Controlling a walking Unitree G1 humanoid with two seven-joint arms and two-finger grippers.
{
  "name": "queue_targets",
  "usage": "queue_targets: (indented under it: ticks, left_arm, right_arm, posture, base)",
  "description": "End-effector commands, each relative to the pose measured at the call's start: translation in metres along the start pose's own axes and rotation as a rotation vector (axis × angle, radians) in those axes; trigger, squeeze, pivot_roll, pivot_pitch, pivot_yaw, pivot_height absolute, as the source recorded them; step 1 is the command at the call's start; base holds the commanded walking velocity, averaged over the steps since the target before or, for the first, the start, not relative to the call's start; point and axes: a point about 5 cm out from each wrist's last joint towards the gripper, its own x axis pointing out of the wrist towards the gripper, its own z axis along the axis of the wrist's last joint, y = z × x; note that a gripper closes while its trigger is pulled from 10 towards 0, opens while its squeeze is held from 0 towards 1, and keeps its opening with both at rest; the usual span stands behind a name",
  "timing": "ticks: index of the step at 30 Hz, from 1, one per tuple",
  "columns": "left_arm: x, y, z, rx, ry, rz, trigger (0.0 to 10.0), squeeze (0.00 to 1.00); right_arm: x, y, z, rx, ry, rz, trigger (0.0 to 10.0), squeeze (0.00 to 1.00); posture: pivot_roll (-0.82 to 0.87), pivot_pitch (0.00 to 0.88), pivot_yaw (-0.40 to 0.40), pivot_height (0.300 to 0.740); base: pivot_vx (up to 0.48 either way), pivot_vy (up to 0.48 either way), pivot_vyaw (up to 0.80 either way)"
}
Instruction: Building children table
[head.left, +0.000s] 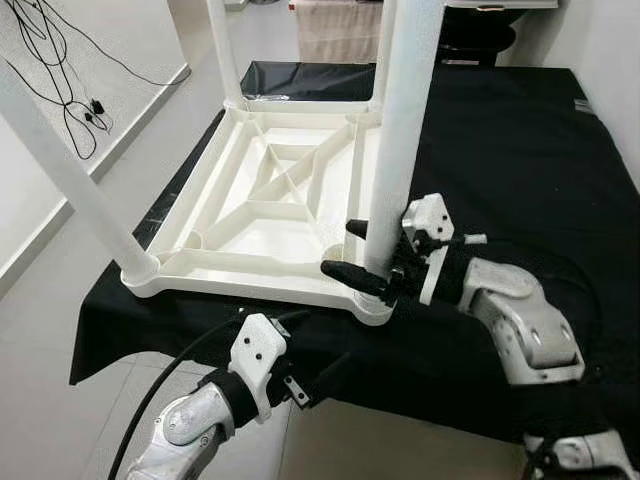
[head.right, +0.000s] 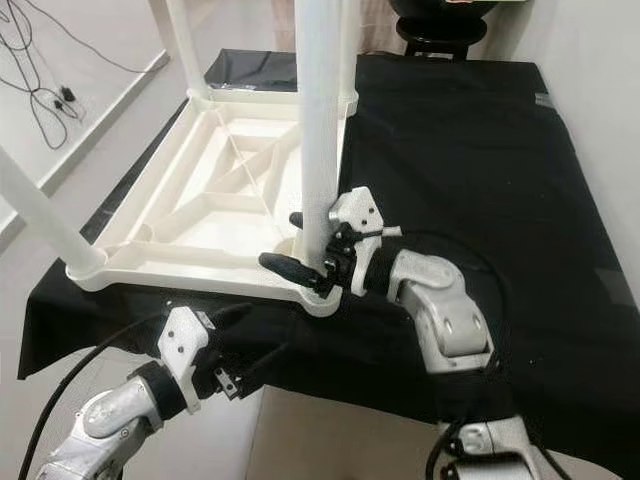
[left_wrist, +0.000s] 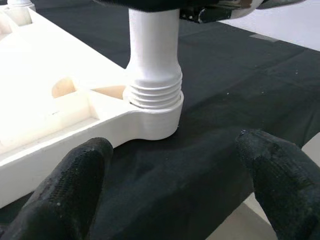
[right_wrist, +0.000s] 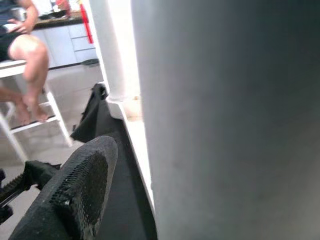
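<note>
A white plastic children's table (head.left: 270, 190) lies upside down on a black-covered surface, its legs pointing up. My right gripper (head.left: 362, 252) is open around the near right leg (head.left: 400, 130), low down just above its socket, one black finger on each side. In the right wrist view that leg (right_wrist: 225, 120) looms close beside one finger (right_wrist: 75, 195). The left wrist view looks at the leg's threaded base (left_wrist: 152, 90) seated in the corner socket. My left gripper (head.left: 310, 350) hangs open below the table's front edge, nothing between its fingers (left_wrist: 75, 185).
The black cloth (head.left: 520, 150) stretches wide to the right of the table. Two more legs stand at the near left (head.left: 70, 180) and far left (head.left: 225, 50). Cables (head.left: 60, 70) hang on the wall at the left. A person's legs (right_wrist: 30, 55) rest on a white stool beyond.
</note>
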Motion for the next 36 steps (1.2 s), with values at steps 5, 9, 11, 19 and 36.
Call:
queue_targets:
  ticks: [5,9,11,19,36]
  left_arm:
    - [-0.003,-0.003,-0.005,-0.030,0.005,0.000,10.0,0.00]
    - [-0.006,0.001,-0.006,-0.032,0.010,0.016,10.0,0.00]
    - [-0.008,0.003,-0.007,-0.036,0.016,0.021,10.0,0.00]
    - [-0.013,0.007,-0.007,-0.062,0.013,0.045,10.0,0.00]
    - [-0.011,0.014,-0.009,-0.057,0.031,0.032,10.0,0.00]
  right_arm:
    - [0.004,-0.001,0.004,0.037,-0.046,0.149,0.0,0.00]
    - [0.006,-0.004,0.003,0.055,-0.056,0.165,0.0,0.00]
    - [0.006,-0.004,0.000,0.046,-0.044,0.131,0.0,0.00]
    - [-0.015,0.005,-0.029,0.071,0.053,-0.395,0.0,0.00]
    - [0.003,0.040,-0.059,0.083,0.172,-0.773,10.0,0.00]
  posture:
    - [0.02,0.145,0.030,0.740]
    - [0.03,0.148,0.044,0.740]
    - [0.03,0.152,0.046,0.740]
    - [-0.02,0.181,0.058,0.740]
    - [-0.01,0.185,0.088,0.740]
  base:
    - [0.000,0.000,0.00]
    - [0.000,0.000,0.00]
    - [0.000,0.000,0.00]
    - [0.000,0.000,0.00]
    - [0.000,0.000,0.00]
